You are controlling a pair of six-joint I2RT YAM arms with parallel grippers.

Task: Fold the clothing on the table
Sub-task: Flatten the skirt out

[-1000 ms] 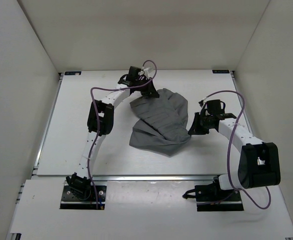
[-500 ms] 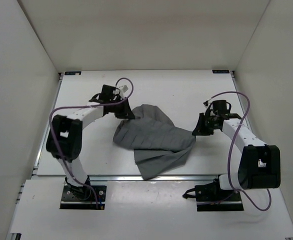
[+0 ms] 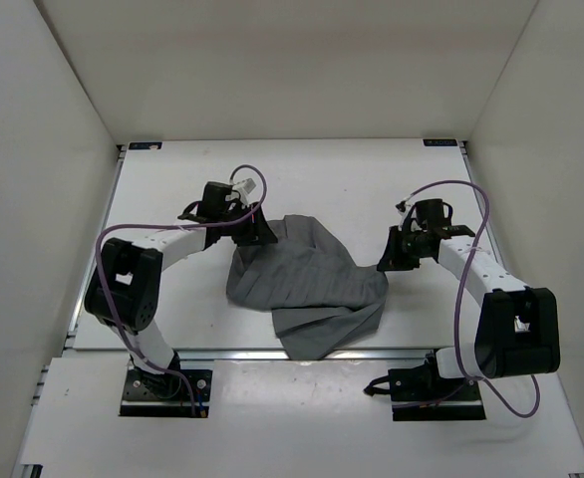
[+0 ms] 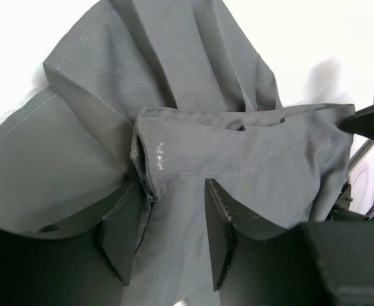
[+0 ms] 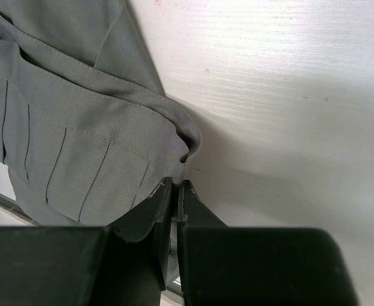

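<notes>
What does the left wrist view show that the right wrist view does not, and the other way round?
Only the left wrist view: the left hand with its fingers apart, over a stitched band of the grey garment. Only the right wrist view: a row of pleats beside the right hand, which is pinched shut on the garment's edge. Both: the same crumpled grey fabric on the white table.

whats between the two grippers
The clothing fills the stretch from the left gripper to the right gripper, as the top view shows.
</notes>
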